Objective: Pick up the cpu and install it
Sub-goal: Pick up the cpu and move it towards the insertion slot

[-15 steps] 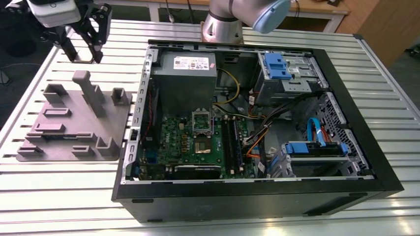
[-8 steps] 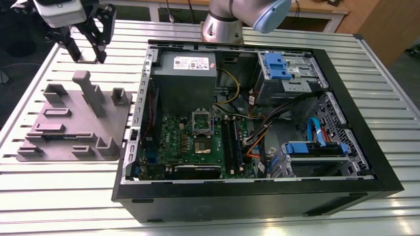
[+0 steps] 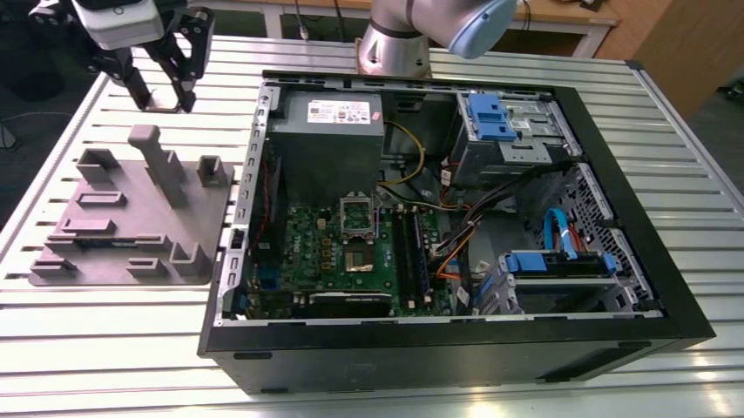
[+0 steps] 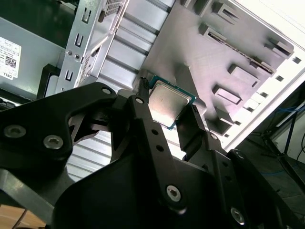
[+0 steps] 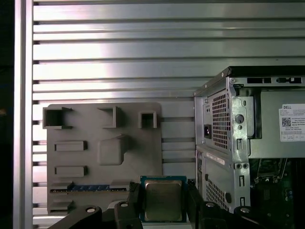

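Clearly the black two-fingered tool is closed partway on the small square silver-topped cpu, pinching two opposite edges above the slatted metal worktop. In the exterior view, the metal-framed socket on the green motherboard lies at about four o'clock from the tool, well apart, inside the open black computer case.

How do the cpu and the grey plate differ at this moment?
The cpu is small with a shiny metal top; the grey plate is far larger, matte, studded with raised blocks. The cpu is clamped in the claw, off the surface; the grey plate lies flat on the slatted table. Both are flat and squarish.
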Controlling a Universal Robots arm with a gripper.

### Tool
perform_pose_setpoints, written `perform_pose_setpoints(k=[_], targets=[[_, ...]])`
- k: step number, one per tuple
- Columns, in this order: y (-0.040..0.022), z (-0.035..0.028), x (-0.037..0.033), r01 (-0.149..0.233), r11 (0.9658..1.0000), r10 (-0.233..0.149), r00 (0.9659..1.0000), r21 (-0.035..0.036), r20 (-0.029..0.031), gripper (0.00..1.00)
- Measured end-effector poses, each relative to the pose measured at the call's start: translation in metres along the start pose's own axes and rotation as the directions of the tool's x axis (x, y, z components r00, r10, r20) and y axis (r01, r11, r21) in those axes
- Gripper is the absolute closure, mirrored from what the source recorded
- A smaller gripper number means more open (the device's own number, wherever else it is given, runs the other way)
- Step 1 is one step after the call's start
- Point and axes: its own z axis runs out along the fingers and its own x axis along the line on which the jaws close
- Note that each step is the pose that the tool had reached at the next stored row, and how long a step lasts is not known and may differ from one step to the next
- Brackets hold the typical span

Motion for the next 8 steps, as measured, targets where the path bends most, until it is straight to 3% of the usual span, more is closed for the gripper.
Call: perform_pose_setpoints(k=[8], targets=[[0.0003,0.0001,-0.0065,0.000,1.0000,0.000,1.0000,0.0001,0.0000,0.53]])
